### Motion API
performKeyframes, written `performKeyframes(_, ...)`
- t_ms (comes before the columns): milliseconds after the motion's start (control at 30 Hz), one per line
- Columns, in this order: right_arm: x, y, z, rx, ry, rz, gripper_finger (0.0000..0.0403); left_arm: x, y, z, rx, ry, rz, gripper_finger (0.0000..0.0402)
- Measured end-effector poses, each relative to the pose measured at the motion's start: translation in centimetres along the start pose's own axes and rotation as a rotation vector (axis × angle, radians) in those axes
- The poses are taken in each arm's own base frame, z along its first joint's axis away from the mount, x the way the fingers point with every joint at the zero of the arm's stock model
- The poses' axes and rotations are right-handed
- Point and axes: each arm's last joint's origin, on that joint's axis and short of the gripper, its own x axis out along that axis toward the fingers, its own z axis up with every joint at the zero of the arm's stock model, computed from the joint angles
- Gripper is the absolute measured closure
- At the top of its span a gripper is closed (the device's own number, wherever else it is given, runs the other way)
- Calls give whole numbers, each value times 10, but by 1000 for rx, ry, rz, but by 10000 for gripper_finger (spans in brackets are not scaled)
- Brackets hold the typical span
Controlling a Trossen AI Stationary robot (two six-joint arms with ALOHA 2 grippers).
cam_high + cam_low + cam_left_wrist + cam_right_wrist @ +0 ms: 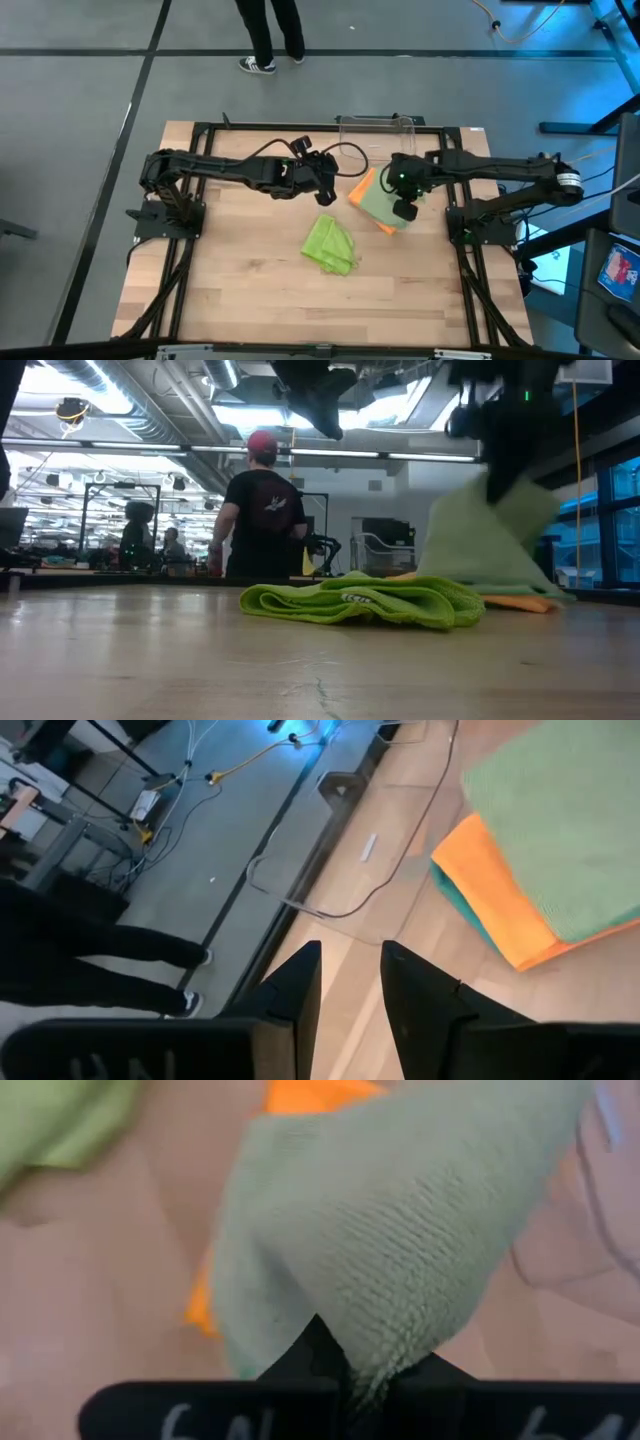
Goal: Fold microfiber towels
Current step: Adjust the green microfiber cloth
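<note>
A pale sage green towel (382, 204) lies on an orange towel (361, 190) right of the table's middle. A teal towel (468, 910) shows as a thin edge under the orange one. My right gripper (405, 212) is shut on the sage towel and holds one part of it up. A crumpled lime green towel (330, 245) lies by itself on the table near the middle. My left gripper (326, 188) hangs above the table, left of the stack, open with nothing between its fingers (300, 990). My right gripper pinches a raised fold or corner of the sage towel (385, 1350) between its two fingers, which come from above and point steeply down. The cloth spreads out below the fingers like a tent (490, 530). Its lower part (500, 582) rests on the orange towel.
A clear plastic bin (376, 130) stands at the far edge behind the stack. A person (262, 510) stands in the room beyond the table. Bare wood lies on the table's near side and left of the lime towel.
</note>
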Motion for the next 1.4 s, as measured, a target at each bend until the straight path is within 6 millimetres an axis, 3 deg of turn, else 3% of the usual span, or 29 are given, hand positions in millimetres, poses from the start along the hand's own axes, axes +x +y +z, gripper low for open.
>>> performKeyframes(133,37,-20,-14,87,23,-44,395,3,3,0,-18,6,6,303)
performKeyframes(267,48,-31,-24,137,63,-94,395,5,5,0,-28,9,10,303)
performKeyframes(433,37,-33,-16,146,50,-84,395,6,6,0,-33,13,13,303)
performKeyframes(733,-16,-23,20,117,-96,188,395,10,11,-7,-1,76,27,303)
performKeyframes(867,-29,-15,27,106,-132,286,395,11,13,-8,2,87,32,303)
performKeyframes(1067,-33,-7,28,115,-123,354,395,15,18,-9,-5,97,44,303)
performKeyframes(1200,-31,-9,24,135,-85,280,395,18,22,-9,-14,103,53,303)
performKeyframes(1400,-2,-19,1,129,60,131,395,19,23,-9,-37,104,56,303)
